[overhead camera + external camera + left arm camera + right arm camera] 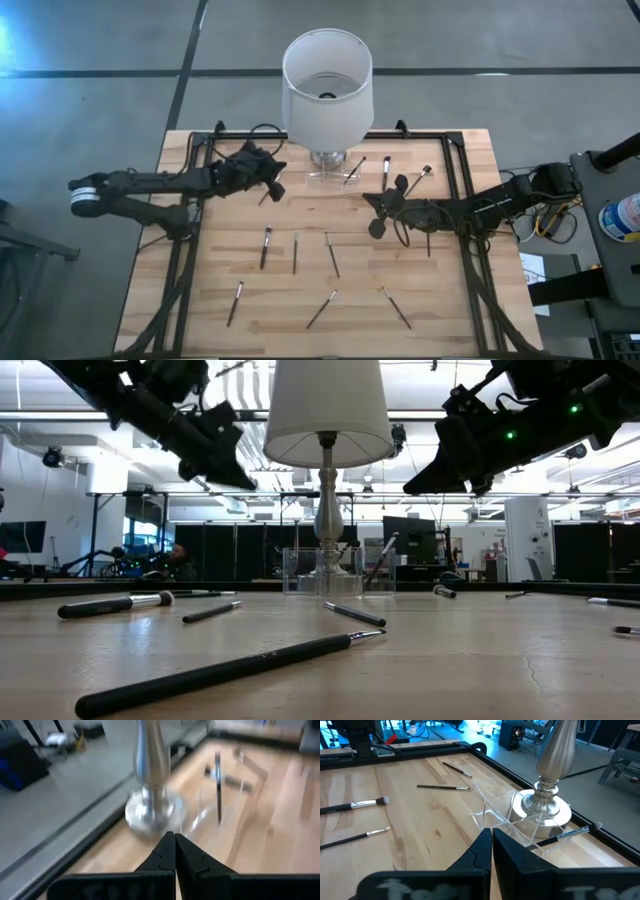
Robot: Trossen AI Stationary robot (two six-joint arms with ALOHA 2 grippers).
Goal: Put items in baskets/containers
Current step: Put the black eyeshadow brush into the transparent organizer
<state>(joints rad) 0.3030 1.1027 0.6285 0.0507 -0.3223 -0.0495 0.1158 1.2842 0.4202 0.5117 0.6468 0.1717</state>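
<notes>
At the far edge of the pale wooden table [440,300], in front of a white-shaded lamp with a silvery turned stem [327,85], stands the small clear plastic holder [335,173], with one thin dark brush [354,169] leaning in it, its dark tip up. The left gripper [272,180] hangs just left of the holder, its fingers pressed together on nothing. The right gripper [382,212] hovers to the holder's right and nearer the front, fingers likewise together and empty. Three more slim dark brushes [265,247] lie in a row at mid-table, three [321,309] lie near the front edge, and two [418,179] lie right of the holder
</notes>
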